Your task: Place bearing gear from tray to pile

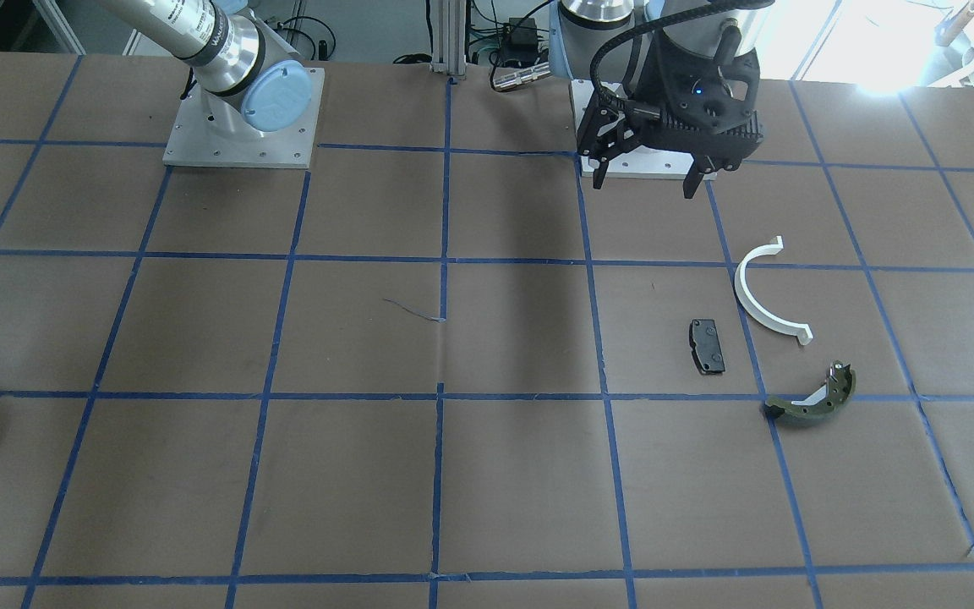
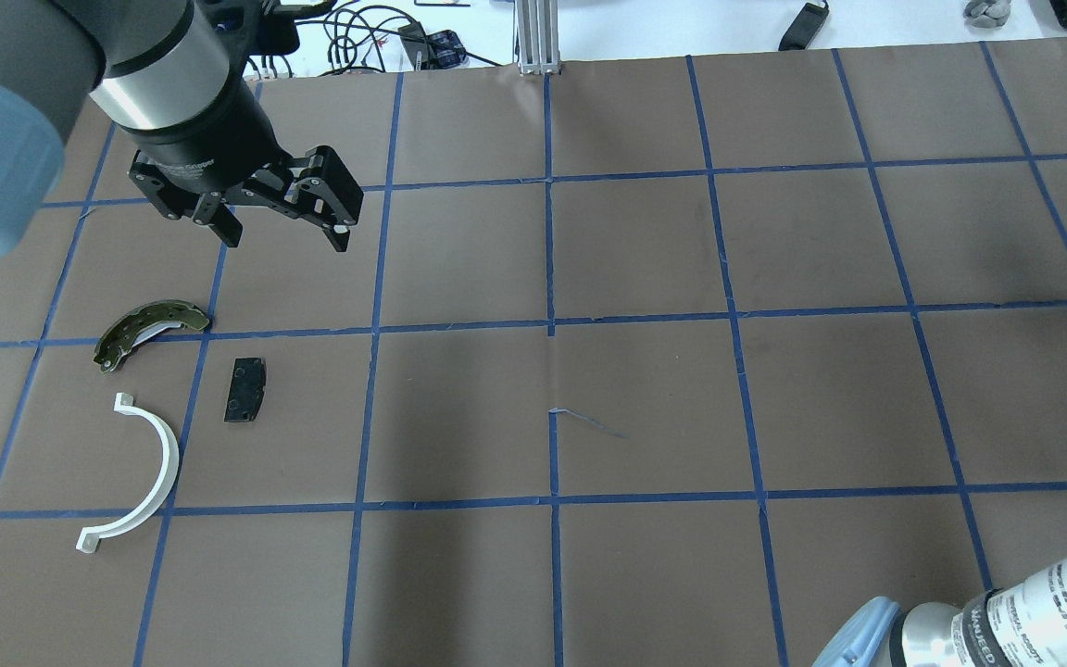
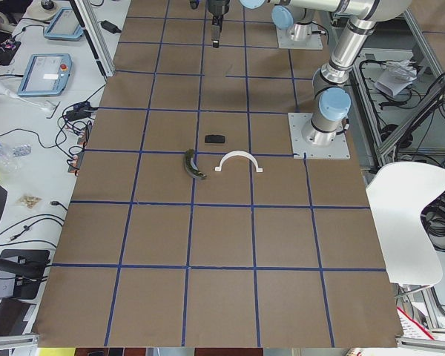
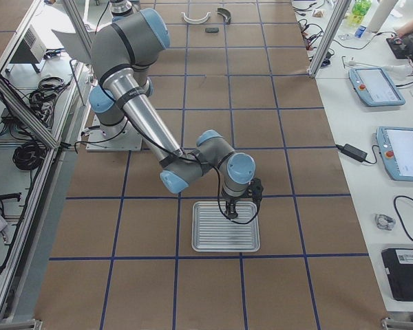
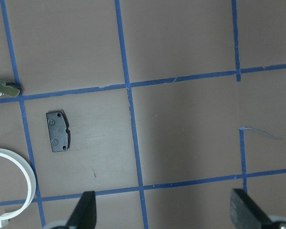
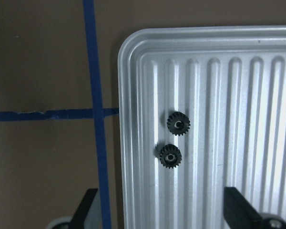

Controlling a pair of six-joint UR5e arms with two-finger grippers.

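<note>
Two small black bearing gears (image 6: pixel 178 124) (image 6: pixel 170 155) lie near the corner of the ribbed metal tray (image 6: pixel 133 95). My right gripper (image 6: pixel 160 210) hangs open just above them and holds nothing. It also shows over the tray (image 4: pixel 206 240) in the exterior right view. The pile lies far off on my left: a white half-ring (image 2: pixel 149 472), a black pad (image 2: pixel 245 389) and an olive brake shoe (image 2: pixel 149 331). My left gripper (image 2: pixel 286 239) hovers open and empty above the table beside the pile. The pad (image 5: pixel 58 131) also shows in the left wrist view.
Brown paper with a blue tape grid (image 2: pixel 550 324) covers the table. The arms' base plates (image 1: pixel 242 118) stand at the robot's edge. Cables (image 2: pixel 367 37) lie beyond the far edge. Teach pendants (image 4: pixel 375 86) rest on a side bench.
</note>
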